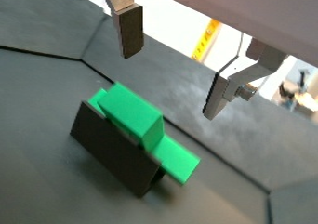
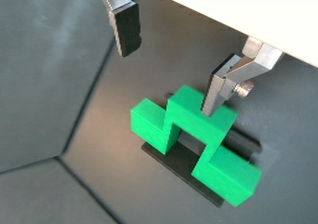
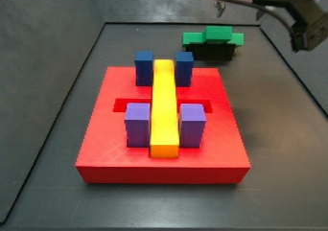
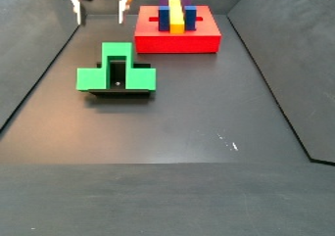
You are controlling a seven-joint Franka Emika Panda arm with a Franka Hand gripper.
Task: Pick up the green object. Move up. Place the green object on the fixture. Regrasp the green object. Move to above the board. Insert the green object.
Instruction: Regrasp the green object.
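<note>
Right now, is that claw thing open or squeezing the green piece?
Open. The gripper hangs above the green object, fingers apart and empty; the piece rests on the fixture.

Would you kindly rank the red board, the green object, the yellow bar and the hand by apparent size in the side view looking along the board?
1. The board.
2. The yellow bar.
3. The green object and the open hand, above it: too similar, and cropped, to rank.

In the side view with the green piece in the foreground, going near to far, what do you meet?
Green object resting on the fixture → open gripper hovering above the floor behind it → red board with its yellow bar at the far end.
</note>
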